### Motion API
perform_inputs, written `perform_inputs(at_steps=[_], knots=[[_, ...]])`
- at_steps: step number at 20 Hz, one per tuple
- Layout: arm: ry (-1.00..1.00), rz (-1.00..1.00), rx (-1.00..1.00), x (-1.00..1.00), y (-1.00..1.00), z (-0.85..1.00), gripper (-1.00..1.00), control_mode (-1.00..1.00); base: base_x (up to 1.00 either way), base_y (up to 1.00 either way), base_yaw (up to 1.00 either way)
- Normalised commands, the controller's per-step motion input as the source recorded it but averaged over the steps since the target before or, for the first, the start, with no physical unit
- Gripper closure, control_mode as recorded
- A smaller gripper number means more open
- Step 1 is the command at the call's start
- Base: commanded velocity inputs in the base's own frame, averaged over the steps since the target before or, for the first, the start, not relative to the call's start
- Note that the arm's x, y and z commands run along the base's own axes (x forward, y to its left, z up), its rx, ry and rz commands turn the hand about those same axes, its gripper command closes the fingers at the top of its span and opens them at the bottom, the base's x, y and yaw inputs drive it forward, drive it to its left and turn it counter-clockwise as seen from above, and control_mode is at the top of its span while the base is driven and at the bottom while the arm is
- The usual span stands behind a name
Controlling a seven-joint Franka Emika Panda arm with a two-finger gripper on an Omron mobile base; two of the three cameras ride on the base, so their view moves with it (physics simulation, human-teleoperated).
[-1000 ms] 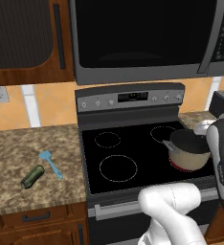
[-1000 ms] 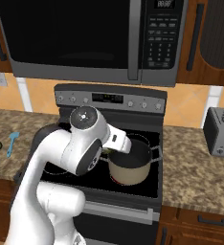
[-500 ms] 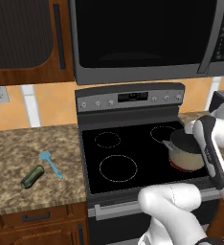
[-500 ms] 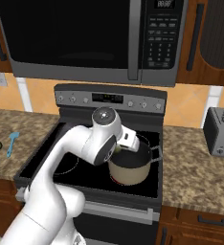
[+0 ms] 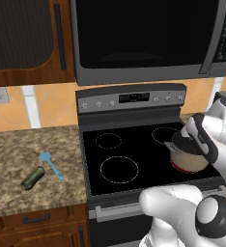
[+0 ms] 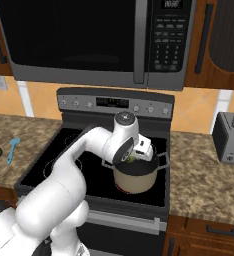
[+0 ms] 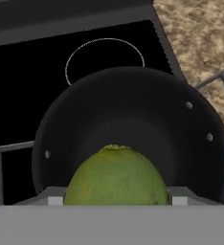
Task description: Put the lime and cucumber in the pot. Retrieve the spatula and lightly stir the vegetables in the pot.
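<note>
The arm is swinging in from the left and now hanging over the pot (image 6: 134, 176) on the front right burner, the gripper (image 6: 133, 159) clamped around the lime (image 7: 115, 175), while cucumber (image 5: 32, 178) and spatula (image 5: 50, 164) are waiting on the counter.

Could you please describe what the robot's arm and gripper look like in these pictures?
The arm is glossy white, built of rounded, tube-like segments with dark grey joint bands and a round dark-rimmed cap at one joint. The gripper has a boxy white hand body. No loose cables are visible.
</note>
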Motion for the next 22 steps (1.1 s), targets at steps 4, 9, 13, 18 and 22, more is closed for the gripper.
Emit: perform_inputs(at_steps=[4,9,13,18,22], knots=[[0.01,0.00,0.00,0.14,-0.19,-0.59,1.00,-1.00,0.00,0.00,0.00],[0.01,0.00,0.00,0.17,-0.03,-0.42,1.00,-1.00,0.00,0.00,0.00],[0.07,0.00,0.00,0.37,0.00,-0.13,1.00,-1.00,0.00,0.00,0.00],[0.11,0.00,0.00,0.37,0.00,-0.07,-1.00,-1.00,0.00,0.00,0.00],[0.05,0.00,0.00,0.14,0.00,-0.02,-1.00,-1.00,0.00,0.00,0.00]])
